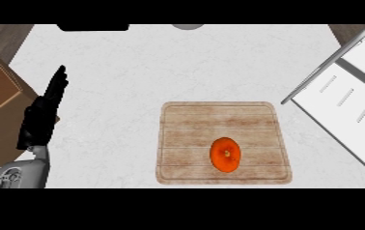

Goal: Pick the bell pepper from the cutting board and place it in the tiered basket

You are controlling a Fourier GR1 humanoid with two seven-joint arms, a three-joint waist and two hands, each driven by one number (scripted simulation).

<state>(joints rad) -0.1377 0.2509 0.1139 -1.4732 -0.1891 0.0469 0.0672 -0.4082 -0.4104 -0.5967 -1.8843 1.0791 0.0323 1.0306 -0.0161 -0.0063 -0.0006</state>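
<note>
An orange bell pepper [225,154] lies on the wooden cutting board [185,127], in the board's lower middle part. My left hand [41,113] shows at the left edge of the head view, fingers straight and pointing up, resting well apart from the board and holding nothing. My right hand is not in the picture. At the right edge stands a white and grey metal structure [335,98] with a slanted bar; I cannot tell whether it is the tiered basket.
The white marble counter [143,64] spreads around the board. A dark object [92,27] and a grey round object [188,26] sit at the far edge. Brown wood [10,93] borders the counter on the left.
</note>
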